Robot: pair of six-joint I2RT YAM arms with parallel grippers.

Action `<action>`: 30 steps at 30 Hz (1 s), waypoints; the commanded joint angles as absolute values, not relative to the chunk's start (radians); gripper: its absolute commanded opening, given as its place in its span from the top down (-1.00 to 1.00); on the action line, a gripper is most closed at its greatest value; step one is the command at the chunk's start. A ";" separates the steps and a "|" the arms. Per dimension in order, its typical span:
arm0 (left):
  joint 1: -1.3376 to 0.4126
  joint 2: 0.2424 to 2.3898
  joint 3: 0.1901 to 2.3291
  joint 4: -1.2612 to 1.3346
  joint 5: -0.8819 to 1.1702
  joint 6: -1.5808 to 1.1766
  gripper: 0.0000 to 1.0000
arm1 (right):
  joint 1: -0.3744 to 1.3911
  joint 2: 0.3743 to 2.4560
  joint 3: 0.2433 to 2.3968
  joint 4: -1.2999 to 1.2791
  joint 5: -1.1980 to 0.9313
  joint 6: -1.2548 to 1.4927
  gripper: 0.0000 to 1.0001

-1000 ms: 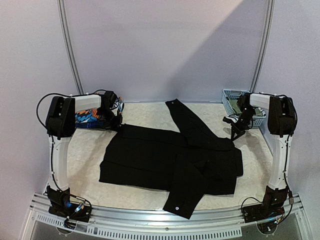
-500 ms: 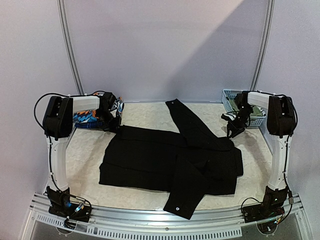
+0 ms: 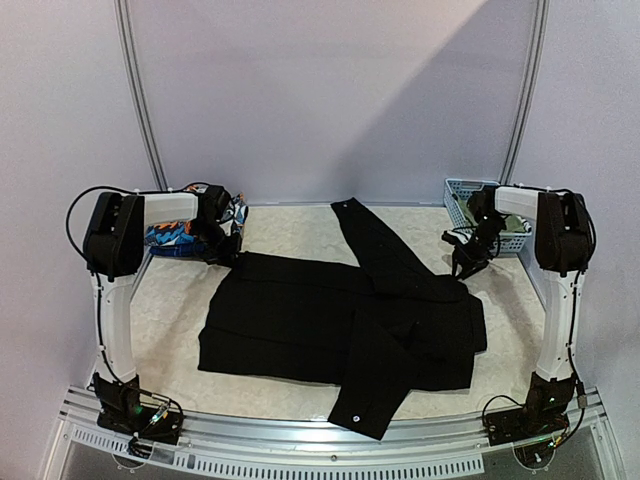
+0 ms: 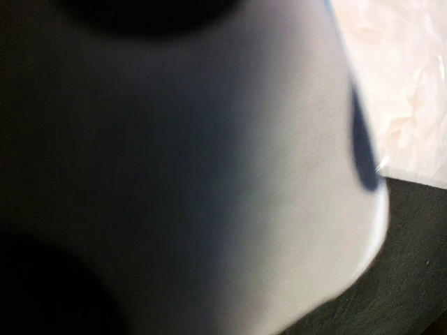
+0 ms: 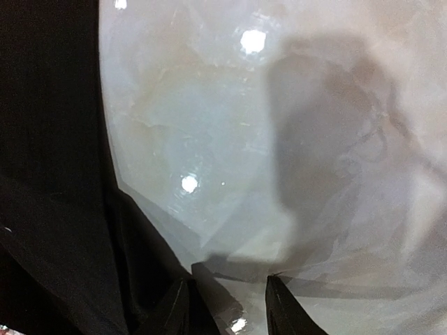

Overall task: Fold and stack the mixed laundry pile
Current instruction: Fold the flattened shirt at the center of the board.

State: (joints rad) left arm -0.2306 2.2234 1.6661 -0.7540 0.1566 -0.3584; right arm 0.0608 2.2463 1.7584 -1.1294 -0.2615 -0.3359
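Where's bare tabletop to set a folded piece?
Free: marbled tabletop at the back, either side of the black shirt's far sleeve; also the left margin. Crowded: orange-blue-white print garment far left, light-blue plastic lattice basket far right.

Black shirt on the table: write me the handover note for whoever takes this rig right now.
Left claw: shut at the black shirt's far-left corner; whether it grips cloth is unclear.
Right claw: open, empty, over the table by the shirt's far-right edge.
Orange-blue print garment: bunched at far left.
Done: shirt spread out, sleeves pointing apart.
Left: fold it, fold the rest, stack.
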 commanded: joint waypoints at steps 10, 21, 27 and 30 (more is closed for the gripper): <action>-0.221 2.178 1.637 -0.769 0.158 -0.353 1.00 | 0.074 2.143 1.696 -1.071 -0.256 -0.305 0.20; -0.219 2.161 1.627 -0.772 0.153 -0.345 1.00 | 0.097 2.240 1.695 -1.073 -0.212 -0.314 0.34; -0.219 2.158 1.627 -0.769 0.146 -0.346 1.00 | 0.112 2.297 1.731 -1.090 -0.176 -0.337 0.99; -0.213 2.160 1.637 -0.761 0.133 -0.346 1.00 | 0.114 2.328 1.790 -1.091 -0.158 -0.335 0.99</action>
State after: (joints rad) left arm -0.2306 2.1994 1.6382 -0.7578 0.1555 -0.3511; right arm 0.0994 2.2448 1.7432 -1.1004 -0.2073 -0.3264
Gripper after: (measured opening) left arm 0.011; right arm 0.015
